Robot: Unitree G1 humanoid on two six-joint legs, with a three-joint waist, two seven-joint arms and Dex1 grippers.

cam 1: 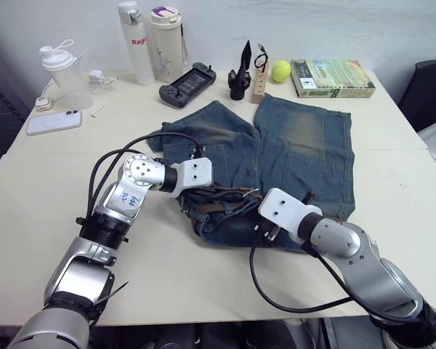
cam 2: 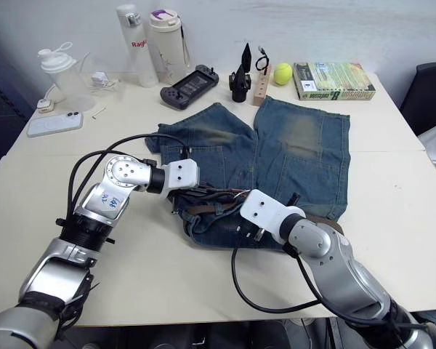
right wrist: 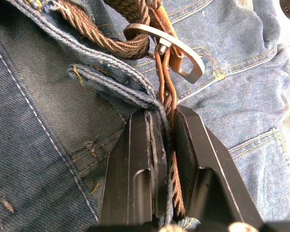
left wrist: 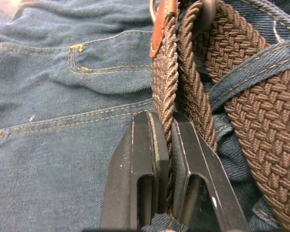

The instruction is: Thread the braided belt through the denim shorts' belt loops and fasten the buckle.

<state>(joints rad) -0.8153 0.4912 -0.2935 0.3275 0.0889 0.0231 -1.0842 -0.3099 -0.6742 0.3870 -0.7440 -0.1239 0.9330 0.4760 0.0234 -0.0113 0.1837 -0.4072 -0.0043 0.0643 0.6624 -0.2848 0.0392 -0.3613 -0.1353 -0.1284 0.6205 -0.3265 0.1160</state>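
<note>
Right, I see my left hand [left wrist: 165,128] and right hand [right wrist: 167,125] both clamped on the braided belt [left wrist: 246,111] mid-frame over the denim shorts [cam 1: 305,145].

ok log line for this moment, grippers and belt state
left gripper: shut on braided belt | right gripper: shut on braided belt beside buckle | denim shorts: flat on table | buckle: unfastened

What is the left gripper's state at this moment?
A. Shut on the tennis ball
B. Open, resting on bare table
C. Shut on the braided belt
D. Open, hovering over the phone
C. In the left wrist view the left gripper has its two black fingers pressed against either side of the braided belt, which lies over the denim shorts.
</note>
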